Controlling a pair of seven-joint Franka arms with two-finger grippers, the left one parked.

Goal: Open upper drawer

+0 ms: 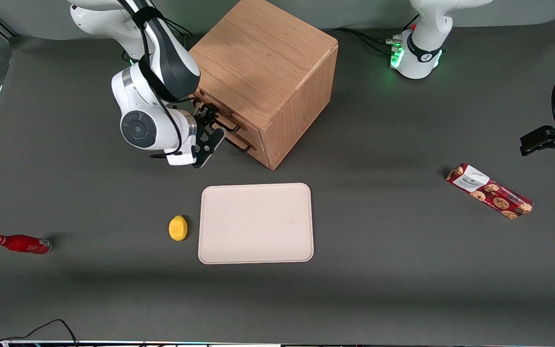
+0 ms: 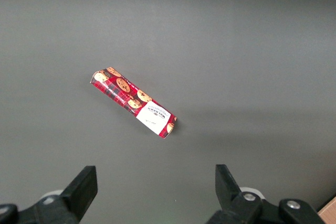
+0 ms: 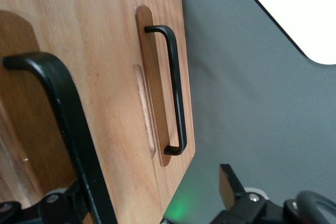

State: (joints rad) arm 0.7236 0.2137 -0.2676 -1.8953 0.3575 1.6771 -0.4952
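The hand (image 1: 208, 126) sits right at the front of the oak cabinet (image 1: 263, 72), its fingers spread wide on either side of the upper drawer's handle (image 3: 58, 129). The upper drawer (image 1: 219, 112) lies flush in the cabinet, above the lower drawer's handle (image 3: 176, 90). A beige tray (image 1: 256, 223) rests on the tabletop (image 1: 403, 241) nearer the front camera.

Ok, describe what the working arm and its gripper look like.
The working arm has glossy white shells with dark grey-black joint sections, a round grey cap on one joint and a black cable strapped along it. Its gripper, at the upper drawer handle, is black with thin black fingers.
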